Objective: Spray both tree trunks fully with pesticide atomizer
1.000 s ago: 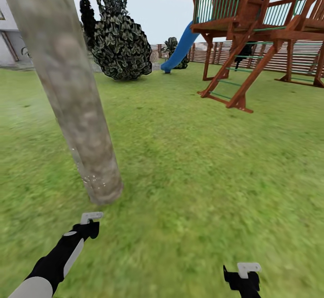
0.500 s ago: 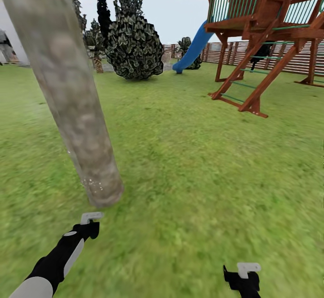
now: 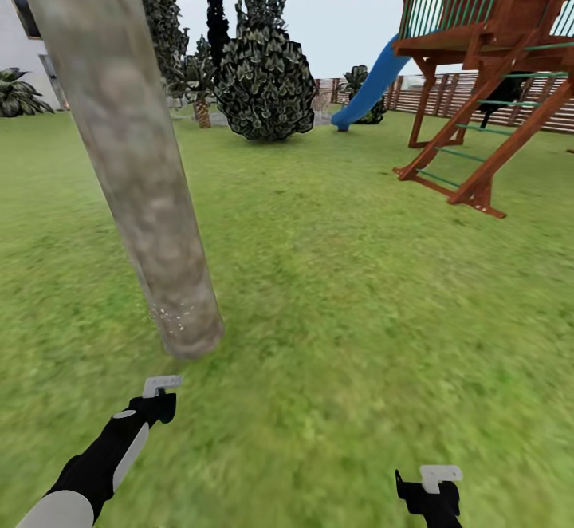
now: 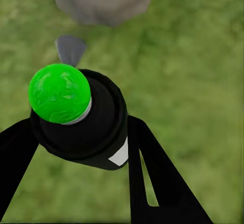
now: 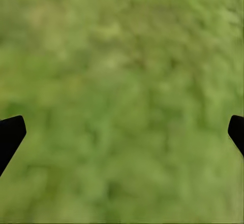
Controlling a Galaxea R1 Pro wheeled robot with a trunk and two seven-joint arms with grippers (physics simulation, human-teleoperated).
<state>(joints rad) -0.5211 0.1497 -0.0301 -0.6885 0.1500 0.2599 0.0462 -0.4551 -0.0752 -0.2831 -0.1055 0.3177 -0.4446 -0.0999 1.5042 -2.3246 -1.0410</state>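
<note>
While sitting clamped between the black fingers (image 4: 152,183) of the left gripper (image 4: 76,148), the pesticide atomizer (image 4: 81,117) is pointing its grey nozzle toward the foot of the tree trunk (image 3: 135,161); judging by that, already picked up, so first step done; showing pale specks low on the trunk near the base, possibly spray, though too faint to say; looking mostly bare higher up, so likely much coverage left; lacking any sight of a second such trunk; hanging over grass (image 3: 359,297), right gripper (image 5: 122,132) spread wide and carrying nothing; standing beyond, playset (image 3: 486,57) and bush (image 3: 267,81).
</note>
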